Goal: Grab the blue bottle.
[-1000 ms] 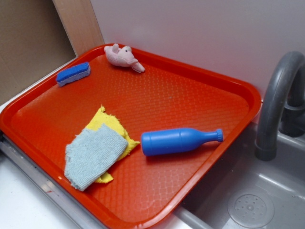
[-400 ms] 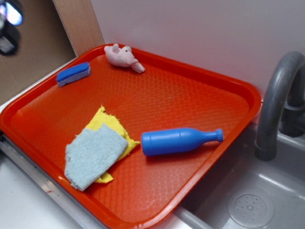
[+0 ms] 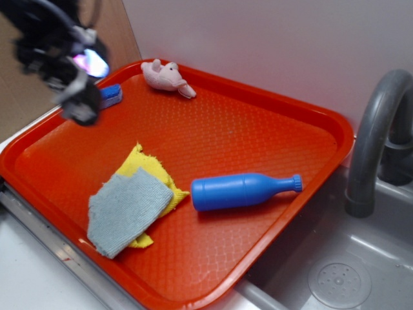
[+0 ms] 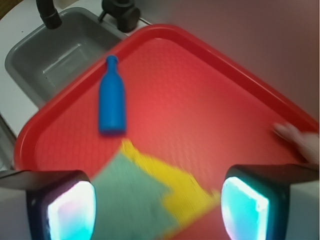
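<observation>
The blue bottle (image 3: 242,190) lies on its side on the red tray (image 3: 258,116), cap toward the right edge near the sink. In the wrist view it (image 4: 112,98) lies ahead at upper left, cap pointing away. My gripper (image 3: 80,81) is blurred at the tray's far left corner, high above it and far from the bottle. In the wrist view my gripper (image 4: 157,210) is open and empty, its two pads wide apart above the cloths.
A grey cloth (image 3: 126,210) lies over a yellow cloth (image 3: 145,169) left of the bottle. A blue-and-white sponge (image 3: 111,95) and a pink plush toy (image 3: 166,76) sit at the tray's back. A grey sink (image 3: 348,271) with a faucet (image 3: 371,142) is to the right.
My gripper has come into the exterior view from the upper left and moved down and right over the tray's left corner. The bottle and the other things have not moved.
</observation>
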### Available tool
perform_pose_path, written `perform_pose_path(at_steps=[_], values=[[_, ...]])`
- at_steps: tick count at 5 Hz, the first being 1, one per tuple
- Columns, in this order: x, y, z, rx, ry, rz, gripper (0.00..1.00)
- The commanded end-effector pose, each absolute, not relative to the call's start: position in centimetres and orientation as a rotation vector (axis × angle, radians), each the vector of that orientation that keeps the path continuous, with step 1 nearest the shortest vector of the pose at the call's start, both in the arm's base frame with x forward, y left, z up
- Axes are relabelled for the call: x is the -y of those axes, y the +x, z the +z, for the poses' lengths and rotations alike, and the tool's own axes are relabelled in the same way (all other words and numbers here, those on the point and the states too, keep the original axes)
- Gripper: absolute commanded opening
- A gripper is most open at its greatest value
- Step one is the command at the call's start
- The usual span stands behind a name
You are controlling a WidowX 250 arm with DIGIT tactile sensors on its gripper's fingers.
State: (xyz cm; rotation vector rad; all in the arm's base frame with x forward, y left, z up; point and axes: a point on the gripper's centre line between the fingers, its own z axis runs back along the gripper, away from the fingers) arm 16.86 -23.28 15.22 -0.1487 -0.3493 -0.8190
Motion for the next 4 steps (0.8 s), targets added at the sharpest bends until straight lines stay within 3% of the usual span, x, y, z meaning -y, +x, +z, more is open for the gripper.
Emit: perform_pose_path(at_steps=[1,2,3,4], values=[[30.4,17.3,11.7,0.312,-0.179,-0.94,1.0],[32.4,16.7,9.1,0.245,-0.146,-0.974,1.0],[33.3,16.4,6.9,0.203,-0.157,-0.986,1.0],[34.0,16.3,5.4,0.163,-0.096,-1.0,1.0]])
